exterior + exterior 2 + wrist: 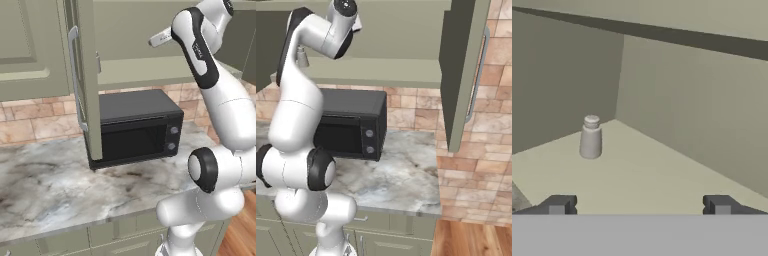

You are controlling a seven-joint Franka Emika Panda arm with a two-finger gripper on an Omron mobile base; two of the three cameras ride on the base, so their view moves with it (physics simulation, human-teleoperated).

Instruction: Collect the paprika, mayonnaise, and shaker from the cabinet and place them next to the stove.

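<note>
My pincer is wide open, nothing btwn the tips; both dark fingertips sit far apart at the bottom of the hand view, w/ bare shelf showing across the gap. I'm up inside the cabinet, looking along its shelf toward the back corner.

The shaker stands upright on the shelf, ahead of my pincer and off toward the left fingertip's side, well apart from both tips, near the corner where the side wall meets the back wall. Small grey cylinder w/ a domed cap. In the right base view it shows as a small grey shape on the shelf beside my upper arm.

The cabinet door is swung open, its silver bar handle on the face. Below the cabinet a black microwave sits on the marble counter, well below my pincer.
</note>
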